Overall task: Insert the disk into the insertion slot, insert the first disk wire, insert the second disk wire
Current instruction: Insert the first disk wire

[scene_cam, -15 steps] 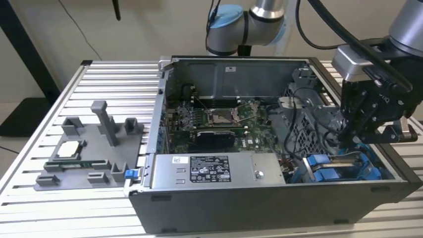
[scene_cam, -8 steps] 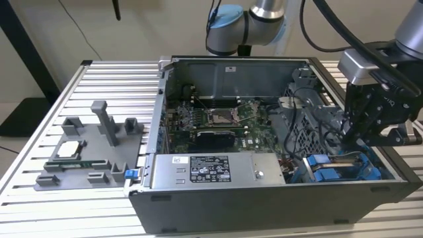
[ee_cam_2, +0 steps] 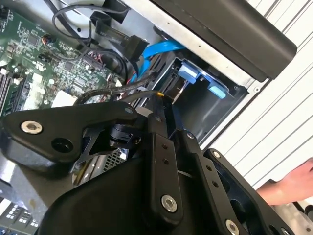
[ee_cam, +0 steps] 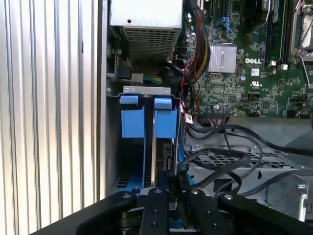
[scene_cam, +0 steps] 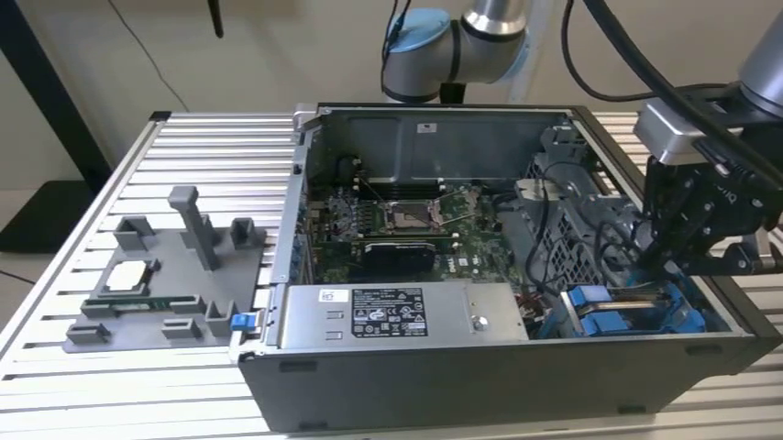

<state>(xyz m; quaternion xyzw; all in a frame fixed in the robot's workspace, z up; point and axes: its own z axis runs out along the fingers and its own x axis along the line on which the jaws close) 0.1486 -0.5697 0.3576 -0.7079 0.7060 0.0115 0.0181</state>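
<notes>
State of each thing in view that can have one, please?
Dark grey metal computer case: open, side panel off.
Silver-grey disk in its bright blue plastic carrier: standing on edge inside the drive cage.
Grey sheet-metal insertion slot: filled, blue tabs showing at its mouth.
Black gripper: down inside the case, close by the disk.

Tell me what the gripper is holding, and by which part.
Cannot be told: the black gripper hangs over the blue-framed disk in the grey metal slot, hiding any hold.
</notes>
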